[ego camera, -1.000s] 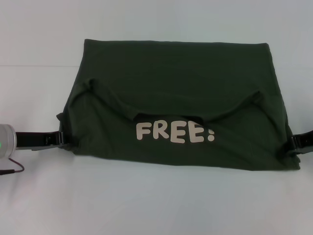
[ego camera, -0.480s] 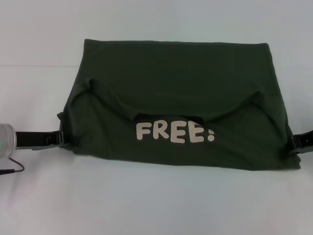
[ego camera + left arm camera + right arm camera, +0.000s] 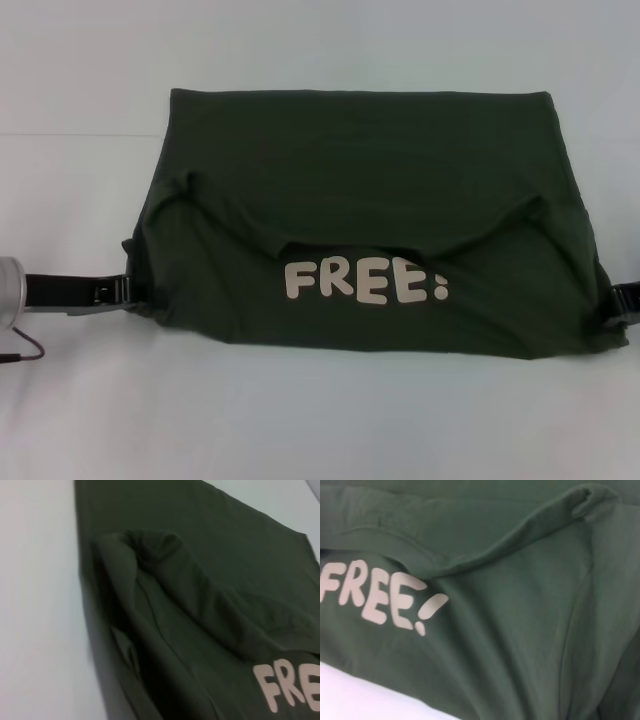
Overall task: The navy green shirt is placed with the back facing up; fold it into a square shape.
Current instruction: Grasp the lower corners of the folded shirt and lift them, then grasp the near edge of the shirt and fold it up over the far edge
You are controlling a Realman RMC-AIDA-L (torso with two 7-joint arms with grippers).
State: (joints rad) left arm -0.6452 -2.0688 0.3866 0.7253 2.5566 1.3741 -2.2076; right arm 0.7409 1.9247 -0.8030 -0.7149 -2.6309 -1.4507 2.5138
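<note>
Left pincer (image 3: 128,291) at the shirt's near-left corner, right pincer (image 3: 615,300) at the near-right corner, both low on the desk (image 3: 320,420) in the head view. Tucked against the cloth at each side, apparently pinching the hem, though cannot tell for sure whether shut, since the tips vanish into fabric. Placed at opposite corners, most likely to carry one whole edge across evenly and keep the fold straight. Navy green shirt (image 3: 360,150) spread across the middle of the desk, lower part turned back over itself so the off-white FREE lettering (image 3: 365,282) faces up on the near flap. Sleeve edges gathered into a sagging ridge above the letters, a sign of a flap held slack between two grips.

From the left wrist: shirt (image 3: 210,580) filling the view, a rolled lump of sleeve lying on the flat layer, bare desk (image 3: 35,605) beside it, own fingers not shown.

From the right wrist: shirt (image 3: 520,645) close under the camera, lettering (image 3: 375,597) with its exclamation mark, a long crease running from the bunched sleeve end. Fold judged partway done; square not yet formed.
</note>
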